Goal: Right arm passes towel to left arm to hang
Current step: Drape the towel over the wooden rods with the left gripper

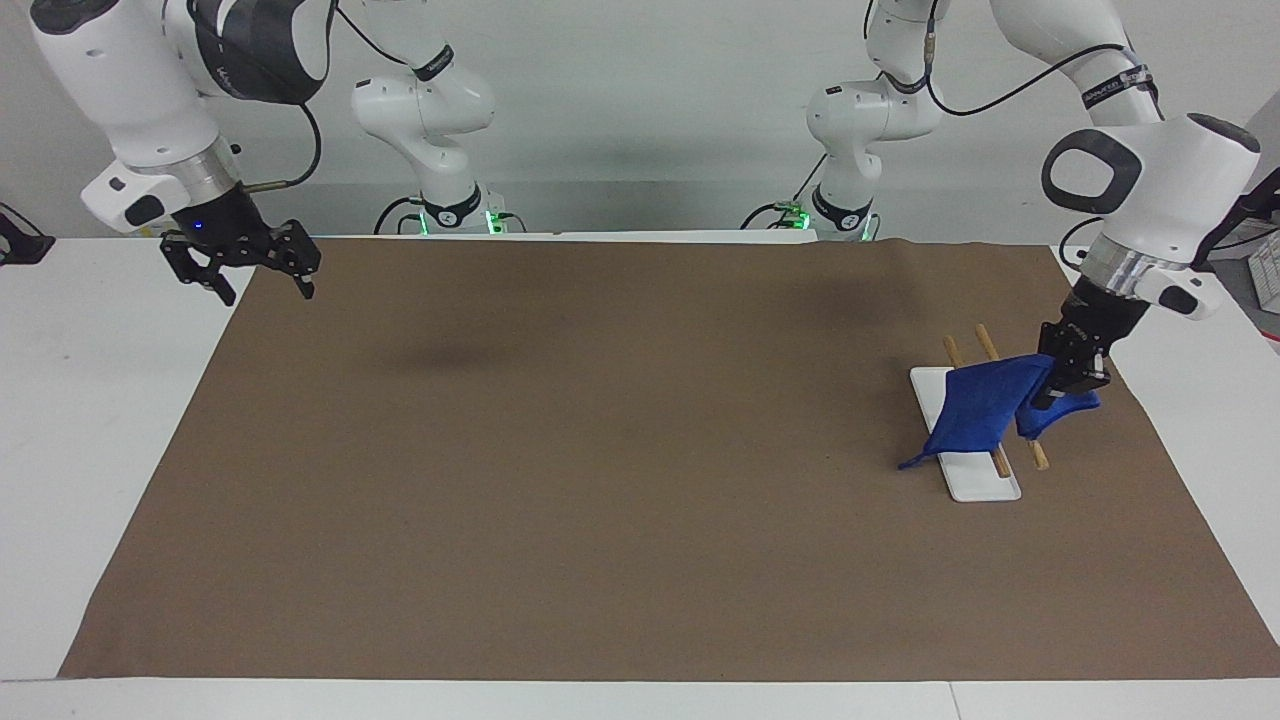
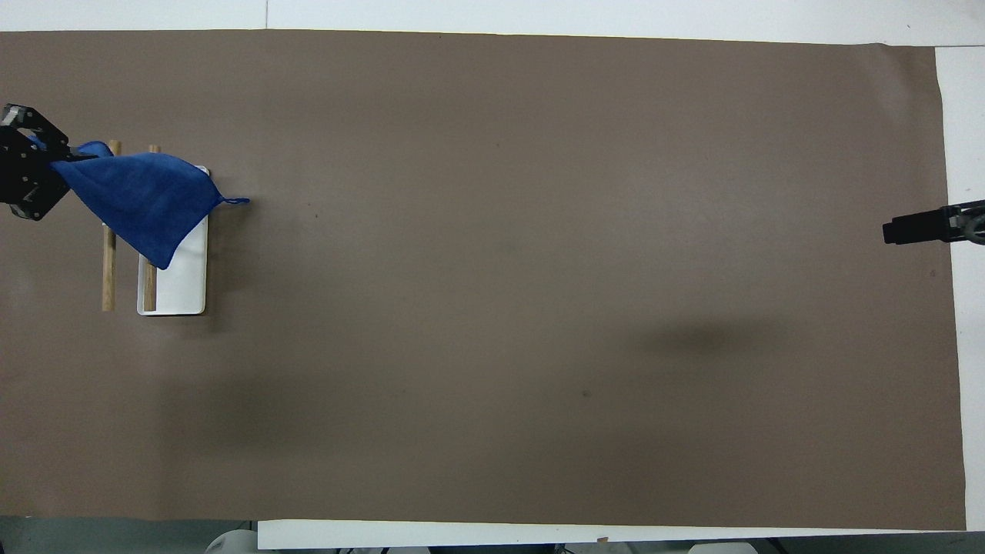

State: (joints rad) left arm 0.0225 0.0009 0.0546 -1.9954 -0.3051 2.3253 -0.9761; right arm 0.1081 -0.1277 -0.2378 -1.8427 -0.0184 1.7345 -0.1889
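Blue towel [image 1: 975,420] draped over a two-rail wooden rack [image 1: 992,470], right of frame.

Bright blue, fanned into a triangle, loop tail dangling. The left hand [image 1: 1068,385] pinches one corner shut. The right hand [image 1: 240,262], fingers spread and empty, waits at upper left above the desk [image 1: 60,420].

The towel [image 1: 975,415] covers part of the 2 wooden rails [image 1: 1037,455] (their white base [image 2: 185,285] partly too).
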